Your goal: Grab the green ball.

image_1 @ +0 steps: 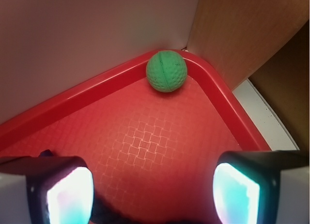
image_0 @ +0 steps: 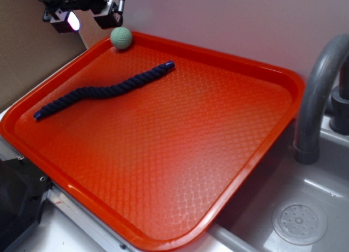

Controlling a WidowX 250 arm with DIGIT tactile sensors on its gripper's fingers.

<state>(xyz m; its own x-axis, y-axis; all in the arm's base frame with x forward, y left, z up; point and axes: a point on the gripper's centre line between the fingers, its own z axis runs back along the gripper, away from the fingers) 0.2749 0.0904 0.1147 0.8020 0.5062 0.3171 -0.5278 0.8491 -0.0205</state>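
Green ball (image_0: 121, 37) tucked into far left corner of red tray (image_0: 163, 154), touching raised rim. Gripper (image_1: 152, 185) spread wide, empty, short of it. Likely snag: 1 finger striking rim, or ball rolling along wall when nudged

We see a red plastic tray (image_0: 240, 154), glossy at its smooth raised rim and embossed across the floor with a fine woven grid. At the tray's eleven o'clock corner sits the green ball (image_1: 166, 71), matt and finely dimpled, with a thin seam. The dark blue rope (image_0: 103, 91) is twisted fibre cord, dull and rough. At three o'clock, the grey faucet (image_0: 316, 94) looks smooth and satin, beside a grey sink (image_0: 327, 181) with a soft sheen. The gripper (image_1: 155, 195) pads glow glossy and translucent.
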